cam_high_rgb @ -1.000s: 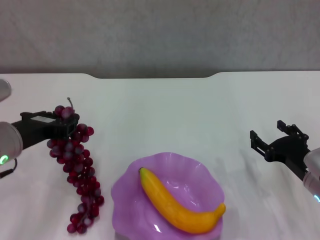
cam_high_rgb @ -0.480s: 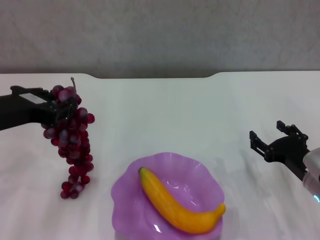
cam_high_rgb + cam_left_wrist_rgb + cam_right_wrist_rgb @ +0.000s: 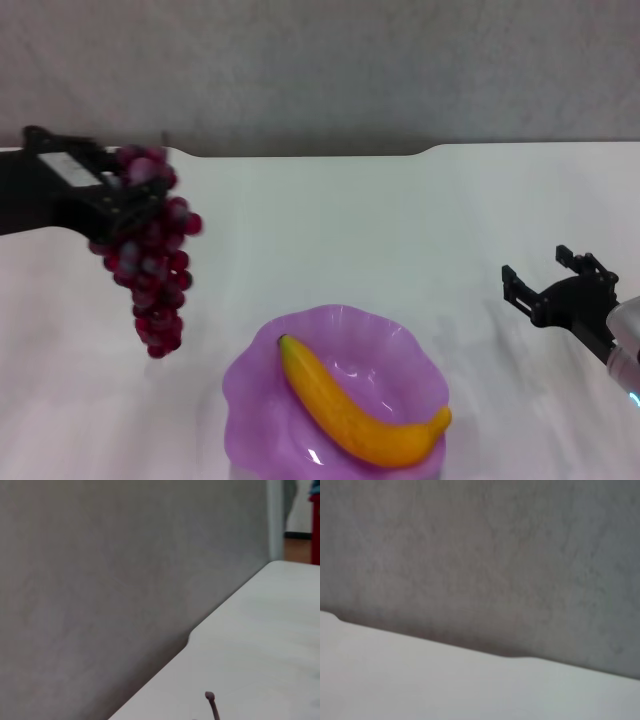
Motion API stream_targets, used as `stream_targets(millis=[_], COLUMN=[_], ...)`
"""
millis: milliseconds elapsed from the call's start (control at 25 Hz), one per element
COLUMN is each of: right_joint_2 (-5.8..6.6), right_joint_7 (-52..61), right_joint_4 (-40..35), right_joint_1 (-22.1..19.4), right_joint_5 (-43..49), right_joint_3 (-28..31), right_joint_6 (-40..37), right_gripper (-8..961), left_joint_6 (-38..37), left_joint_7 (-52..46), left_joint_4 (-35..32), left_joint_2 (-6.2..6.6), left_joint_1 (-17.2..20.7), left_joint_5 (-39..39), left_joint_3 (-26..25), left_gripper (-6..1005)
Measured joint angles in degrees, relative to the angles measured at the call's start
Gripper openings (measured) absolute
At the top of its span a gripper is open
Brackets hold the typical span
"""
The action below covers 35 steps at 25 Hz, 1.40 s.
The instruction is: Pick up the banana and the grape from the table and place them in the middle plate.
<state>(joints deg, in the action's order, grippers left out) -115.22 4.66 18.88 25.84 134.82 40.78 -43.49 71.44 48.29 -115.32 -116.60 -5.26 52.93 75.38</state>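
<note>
The left pincer (image 3: 128, 190) is up off the desk (image 3: 330, 220), clamped onto the top of the grape (image 3: 150, 265). The bunch hangs straight down beneath it, clear of the surface, its dark red and purple berries tapering to a point at the bottom. The black arm behind the left pincer runs off toward the robot's left. In the left wrist view only the thin brown stem tip (image 3: 212, 704) of the bunch pokes up, with the white desktop and the grey wall (image 3: 100, 580) beyond it.

The middle plate (image 3: 410, 350), purple and wavy-rimmed, sits on the desk below the left pincer and off to its right, closer to the robot, well apart from the hanging bunch. The banana (image 3: 350, 408) lies inside it, running across the bowl with its dark green tip at the end toward the left pincer and its other end resting at the rim on the side toward the right pincer.

The right pincer (image 3: 548, 284) sits low over the desk beside the plate, on the far side of it from the left pincer. Its fingers are spread and nothing is between them. Its wrist view shows only the notched far edge of the desk and the wall.
</note>
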Motion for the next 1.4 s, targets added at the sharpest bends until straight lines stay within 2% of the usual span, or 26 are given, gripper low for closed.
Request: stream_targets(millis=[280,400,760,1000,1200,1280,1400], right_joint_2=[0.04,0.09,0.01,0.09,0.09,0.09,0.09], right_joint_7=[0.0,0.0,0.0,0.0,0.0,0.0,0.0], right_joint_4=[-0.2,-0.2,-0.3,-0.4,-0.2,0.0,0.1], right_joint_1=[0.1,0.1,0.1,-0.3,0.0,0.1,0.1], right_joint_5=[0.0,0.0,-0.1,-0.1,0.0,0.0,-0.1], right_joint_3=[0.0,0.0,0.0,0.0,0.0,0.0,0.0], right_joint_6=[1.3,1.3,1.4,1.5,1.5,1.5,1.3], right_gripper=[818,818,819,818,819,819,819], left_joint_6=[16.6,21.0,26.6,29.3,30.0,29.7,27.3], left_joint_7=[-1.0,-2.0,-5.6,-8.1,-7.2,-6.3,-5.4], left_joint_4=[-0.9,-1.0,-1.2,-1.6,-1.4,-1.3,-1.0], left_joint_2=[0.09,0.10,0.03,0.21,0.01,-0.19,-0.27], left_joint_1=[-7.6,-10.2,-15.3,-20.1,-19.8,-18.7,-16.8], left_joint_5=[6.4,6.8,7.6,8.5,10.2,10.4,8.3], left_joint_3=[-8.2,-9.8,-8.5,-10.7,-11.3,-9.4,-3.6], left_gripper=[383,382,379,378,376,376,377])
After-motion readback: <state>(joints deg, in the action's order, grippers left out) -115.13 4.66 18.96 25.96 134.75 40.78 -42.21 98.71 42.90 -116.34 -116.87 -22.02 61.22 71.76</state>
